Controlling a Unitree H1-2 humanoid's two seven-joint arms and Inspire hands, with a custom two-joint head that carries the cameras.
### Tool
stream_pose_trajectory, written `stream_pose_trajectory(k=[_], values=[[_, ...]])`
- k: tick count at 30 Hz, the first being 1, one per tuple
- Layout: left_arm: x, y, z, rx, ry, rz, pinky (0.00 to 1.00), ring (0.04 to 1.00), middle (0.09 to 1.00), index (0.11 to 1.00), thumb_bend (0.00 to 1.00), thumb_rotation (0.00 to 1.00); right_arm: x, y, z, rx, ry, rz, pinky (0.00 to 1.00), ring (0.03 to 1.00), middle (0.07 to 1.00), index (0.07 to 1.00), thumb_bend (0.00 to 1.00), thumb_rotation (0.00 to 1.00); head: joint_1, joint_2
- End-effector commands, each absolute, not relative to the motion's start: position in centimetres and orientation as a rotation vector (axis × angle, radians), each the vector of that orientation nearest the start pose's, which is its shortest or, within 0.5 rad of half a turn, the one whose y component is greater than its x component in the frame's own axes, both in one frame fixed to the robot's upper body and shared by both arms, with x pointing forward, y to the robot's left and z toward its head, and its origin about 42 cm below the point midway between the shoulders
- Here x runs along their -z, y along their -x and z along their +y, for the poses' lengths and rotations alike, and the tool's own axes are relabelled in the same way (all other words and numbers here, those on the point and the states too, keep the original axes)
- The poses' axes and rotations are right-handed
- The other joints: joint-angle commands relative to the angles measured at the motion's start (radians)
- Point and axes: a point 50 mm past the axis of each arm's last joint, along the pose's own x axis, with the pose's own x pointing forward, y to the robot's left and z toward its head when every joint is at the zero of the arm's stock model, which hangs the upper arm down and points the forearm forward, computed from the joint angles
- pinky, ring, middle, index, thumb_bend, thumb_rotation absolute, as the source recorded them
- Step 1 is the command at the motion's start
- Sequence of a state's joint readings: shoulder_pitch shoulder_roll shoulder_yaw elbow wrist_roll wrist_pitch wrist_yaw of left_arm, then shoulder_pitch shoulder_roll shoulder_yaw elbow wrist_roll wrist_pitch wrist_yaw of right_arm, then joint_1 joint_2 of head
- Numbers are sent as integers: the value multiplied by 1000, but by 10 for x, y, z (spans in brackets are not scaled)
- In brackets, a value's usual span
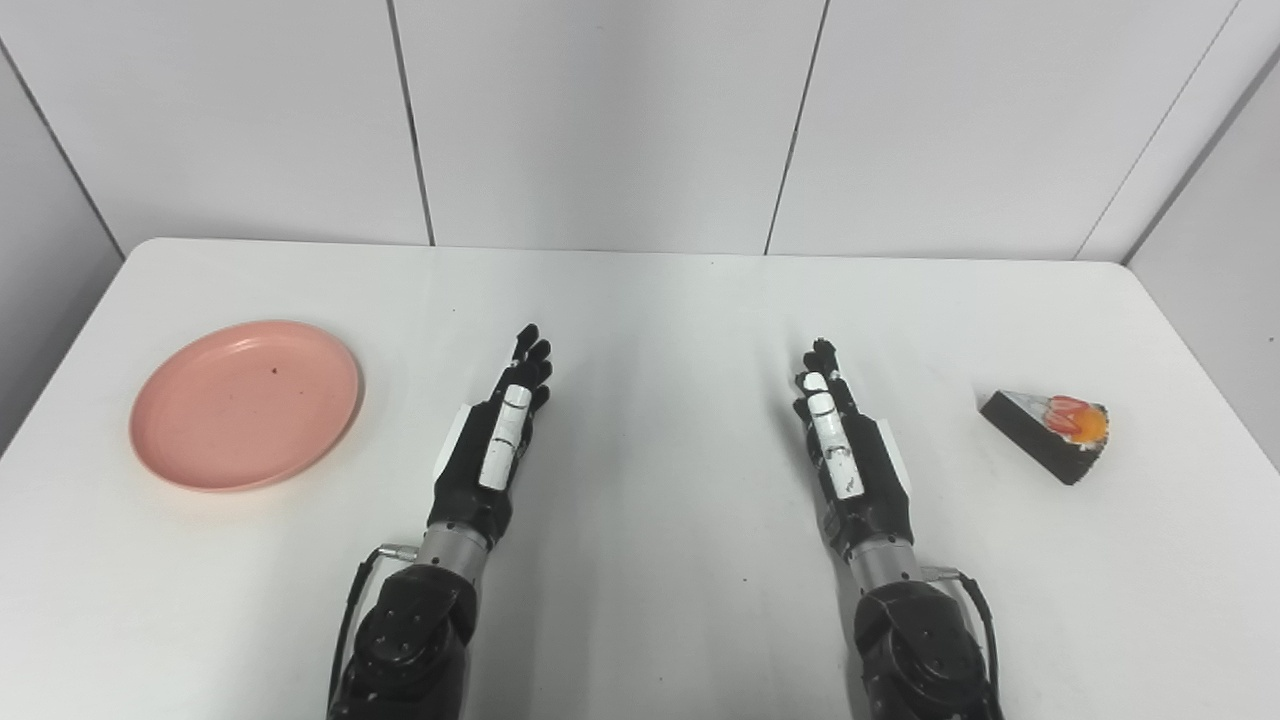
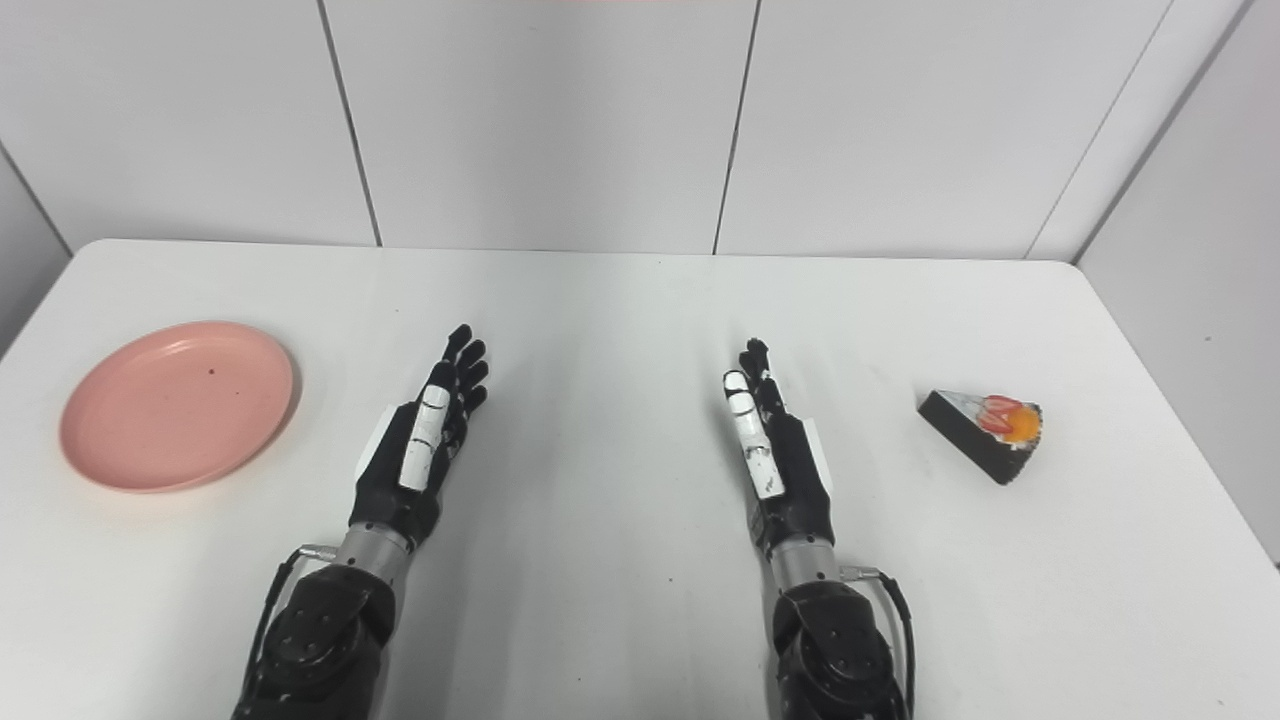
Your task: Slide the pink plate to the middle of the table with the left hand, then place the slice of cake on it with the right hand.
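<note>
You see the pink plate (image 1: 246,404) at nine o'clock, the cake slice (image 1: 1050,432) at three; the left hand (image 1: 498,432) and right hand (image 1: 842,446) lie between, fingers outstretched, holding nothing.

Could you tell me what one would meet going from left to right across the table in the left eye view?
pink plate → left hand → right hand → slice of cake, all resting apart on the white table.

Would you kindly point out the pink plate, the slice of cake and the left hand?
pink plate (image 1: 245,405), left eye view, bare centre of the dish.
slice of cake (image 1: 1050,433), left eye view, its middle.
left hand (image 1: 495,440), left eye view, middle of the hand.
</note>
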State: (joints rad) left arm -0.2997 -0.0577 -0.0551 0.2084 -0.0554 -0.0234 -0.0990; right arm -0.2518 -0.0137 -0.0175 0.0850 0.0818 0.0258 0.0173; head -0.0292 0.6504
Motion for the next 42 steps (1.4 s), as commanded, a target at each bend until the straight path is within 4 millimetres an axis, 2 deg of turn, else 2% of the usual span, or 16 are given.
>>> stream_pose_trajectory(k=[1,3,4,7,8,9,10,11,12,13,14,16,18,27,33,42], values=[[-120,-369,142,242,92,-32,1000,1000,1000,1000,737,1000,-167,-369,-196,-81,-70,-204,1000,1000,999,1000,674,867,1,-1],[-121,-369,141,245,91,-31,1000,1000,1000,1000,754,1000,-167,-369,-196,-80,-71,-205,1000,1000,1000,1000,672,866,19,-12],[-121,-370,141,242,98,-34,1000,1000,1000,1000,757,1000,-166,-369,-197,-81,-66,-207,1000,1000,1000,1000,670,867,67,-28],[-125,-376,142,189,153,-70,1000,1000,1000,1000,740,1000,-163,-368,-202,-87,-57,-212,1000,1000,1000,1000,643,881,125,-53],[-127,-379,142,146,181,-97,1000,1000,1000,1000,721,989,-161,-368,-205,-88,-54,-211,1000,1000,1000,1000,631,884,181,-78],[-128,-383,144,114,189,-121,1000,997,1000,1000,698,970,-160,-367,-208,-87,-50,-211,1000,1000,1000,1000,626,887,181,-78],[-131,-388,146,96,180,-138,1000,992,999,1000,692,981,-158,-367,-212,-85,-47,-209,1000,1000,1000,1000,622,892,238,-102],[-135,-392,150,96,163,-148,1000,992,1000,1000,707,991,-157,-366,-214,-84,-46,-205,1000,999,1000,1000,626,895,238,-102],[-139,-398,153,102,154,-156,1000,997,1000,1000,734,997,-155,-366,-217,-83,-45,-202,1000,998,997,1000,628,898,286,-125],[-145,-404,160,107,157,-166,1000,999,1000,1000,755,999,-154,-366,-219,-81,-45,-201,1000,1000,998,1000,617,902,286,-125],[-149,-409,164,111,159,-177,1000,999,1000,1000,764,1000,-152,-367,-222,-84,-42,-199,1000,1000,999,1000,619,906,333,-150],[-158,-418,174,97,156,-205,1000,998,1000,1000,779,1000,-149,-367,-227,-76,-37,-207,1000,1000,1000,1000,616,922,362,-168],[-168,-427,186,61,149,-246,969,960,964,966,792,1000,-146,-367,-232,-60,-46,-224,1000,996,1000,1000,585,922,388,-186],[-195,-443,234,-75,142,-331,875,871,874,872,817,1000,-143,-370,-240,-15,-105,-249,1000,978,985,985,453,821,449,-232],[-208,-444,273,-192,104,-375,822,809,808,814,801,1000,-148,-369,-237,-10,-115,-249,1000,985,994,992,402,831,458,-244],[-224,-437,332,-419,50,-408,829,717,714,716,790,1000,-153,-366,-236,-17,-118,-255,1000,1000,1000,998,366,830,483,-253]])
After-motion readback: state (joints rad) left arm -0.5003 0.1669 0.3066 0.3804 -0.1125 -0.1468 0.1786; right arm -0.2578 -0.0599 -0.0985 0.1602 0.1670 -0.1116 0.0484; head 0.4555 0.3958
